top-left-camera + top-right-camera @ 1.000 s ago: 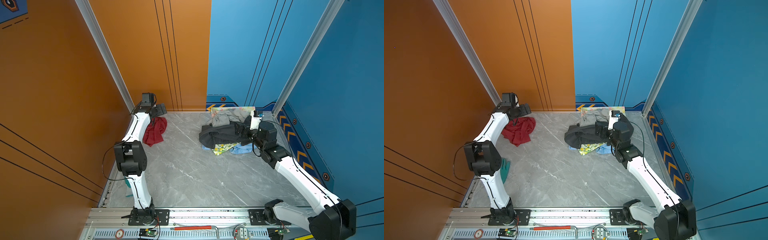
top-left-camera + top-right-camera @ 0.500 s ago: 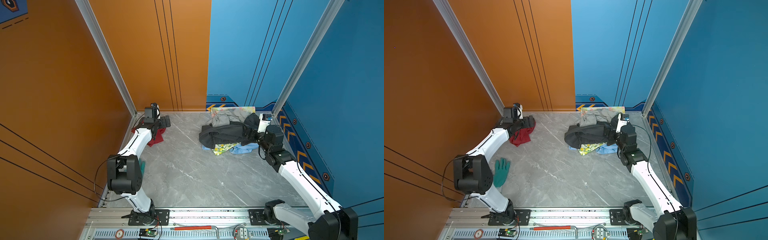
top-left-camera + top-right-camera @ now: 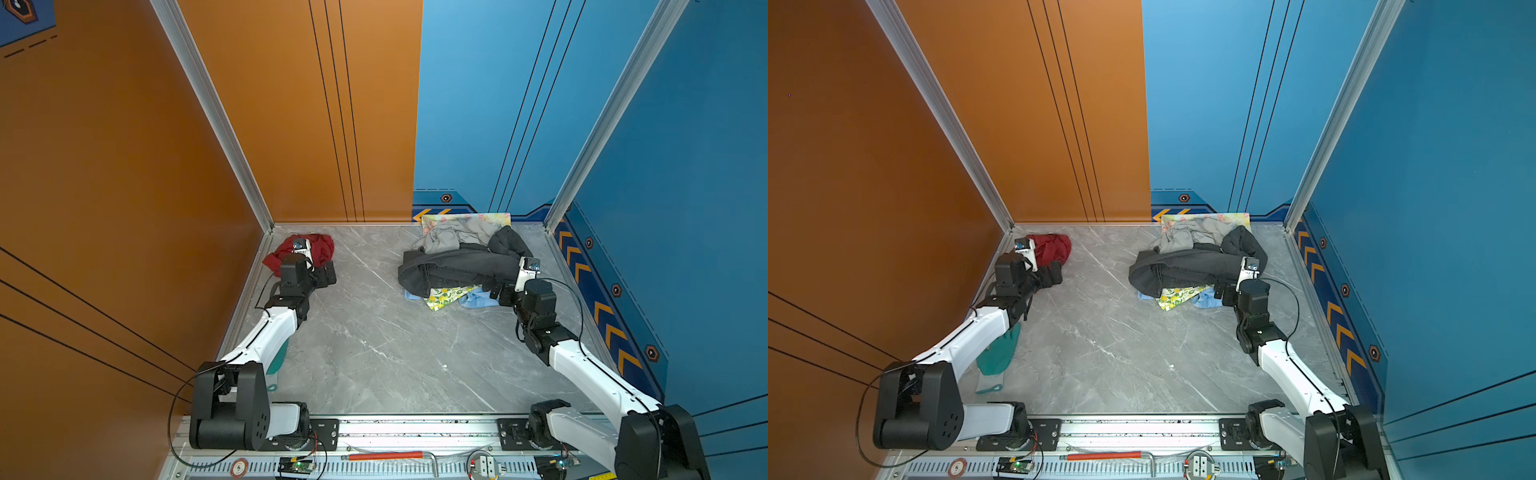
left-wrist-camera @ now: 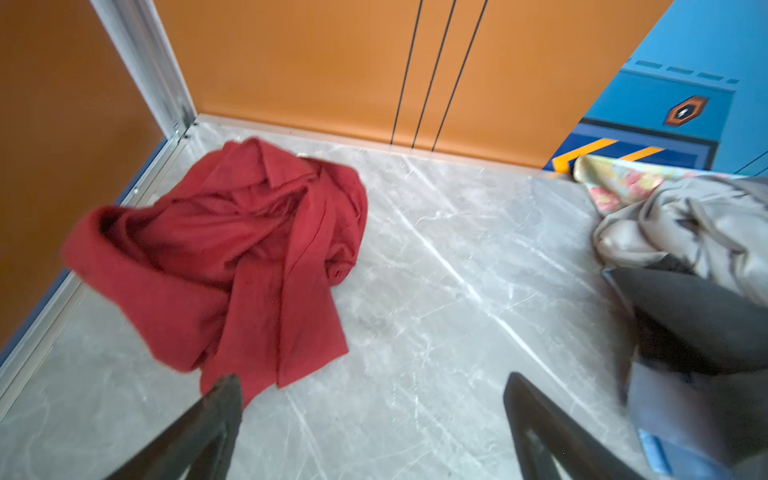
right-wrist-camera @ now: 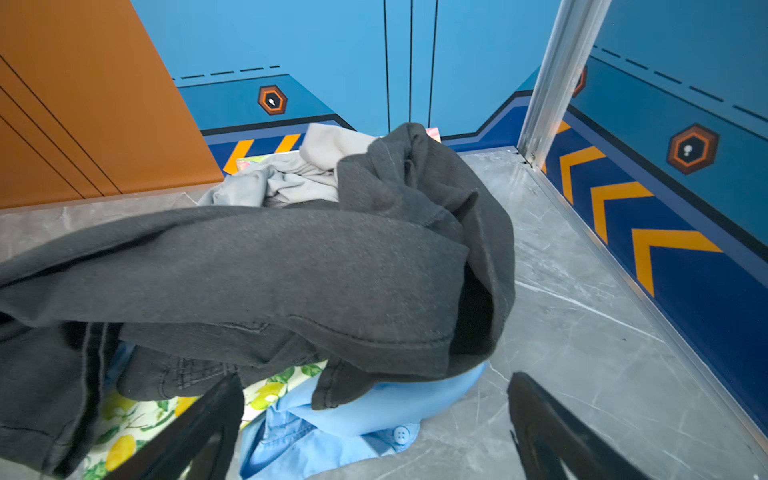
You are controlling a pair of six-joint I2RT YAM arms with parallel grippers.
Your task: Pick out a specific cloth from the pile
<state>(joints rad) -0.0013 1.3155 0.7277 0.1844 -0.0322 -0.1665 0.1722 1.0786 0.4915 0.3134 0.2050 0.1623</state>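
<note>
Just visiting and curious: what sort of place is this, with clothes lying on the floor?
Probably a robot test booth, not a home: painted orange and blue wall panels box in a marble-look table, and two arms bolted to a metal rail work on a pile of clothes.

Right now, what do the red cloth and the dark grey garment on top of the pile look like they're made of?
The red cloth: thin soft woven fabric, matte, judging by its many fine wrinkles and limp folds; possibly cotton or linen. The dark grey garment: heavier, denim-like, with a faded speckled surface, stitched seams and stiffer folds.
</note>
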